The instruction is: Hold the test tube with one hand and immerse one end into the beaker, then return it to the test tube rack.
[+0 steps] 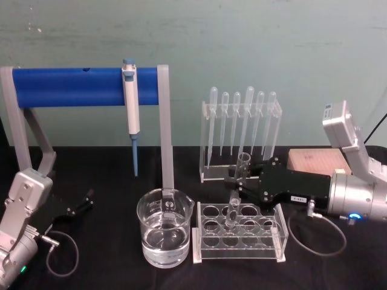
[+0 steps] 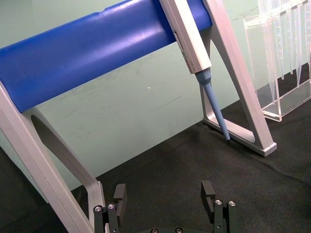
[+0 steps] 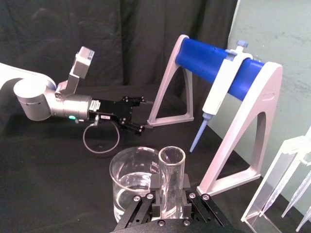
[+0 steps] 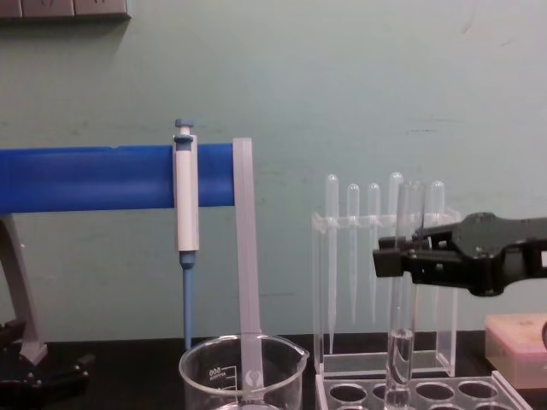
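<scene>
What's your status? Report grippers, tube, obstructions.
Right gripper shut on test tube, upright, lower end in the rack. Left gripper open, parked left. Beaker with water close beside rack, nothing between.

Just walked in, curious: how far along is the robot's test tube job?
Grasp done: the right claw holds the test tube upright, its bottom at a hole in the rack. Whether the beaker dip is done or left, I can't tell. The left claw lies open, idle.
</scene>
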You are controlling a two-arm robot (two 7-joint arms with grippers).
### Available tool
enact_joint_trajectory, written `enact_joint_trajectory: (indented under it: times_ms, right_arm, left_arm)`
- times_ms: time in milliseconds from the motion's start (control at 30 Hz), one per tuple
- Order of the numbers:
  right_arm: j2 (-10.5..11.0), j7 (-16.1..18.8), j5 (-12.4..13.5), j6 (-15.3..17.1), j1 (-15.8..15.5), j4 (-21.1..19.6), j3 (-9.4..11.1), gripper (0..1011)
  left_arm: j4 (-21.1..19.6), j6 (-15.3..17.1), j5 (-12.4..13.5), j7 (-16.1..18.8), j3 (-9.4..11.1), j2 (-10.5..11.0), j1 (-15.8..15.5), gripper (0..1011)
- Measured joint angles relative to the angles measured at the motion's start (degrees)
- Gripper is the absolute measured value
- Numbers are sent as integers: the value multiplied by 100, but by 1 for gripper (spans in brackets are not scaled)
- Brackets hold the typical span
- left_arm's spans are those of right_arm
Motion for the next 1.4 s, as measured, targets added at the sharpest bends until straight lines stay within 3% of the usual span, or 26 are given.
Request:
enact_joint_trajectory:
  times_ms: [567, 1400]
  right_arm:
    - [264, -281, 328, 478, 103, -457, 7, 225]
    - [306, -373, 501, 782, 517, -539, -180, 225]
  left_arm:
    - [0, 0, 0, 0, 0, 0, 0, 1000]
    - [0, 0, 0, 0, 0, 0, 0, 1000]
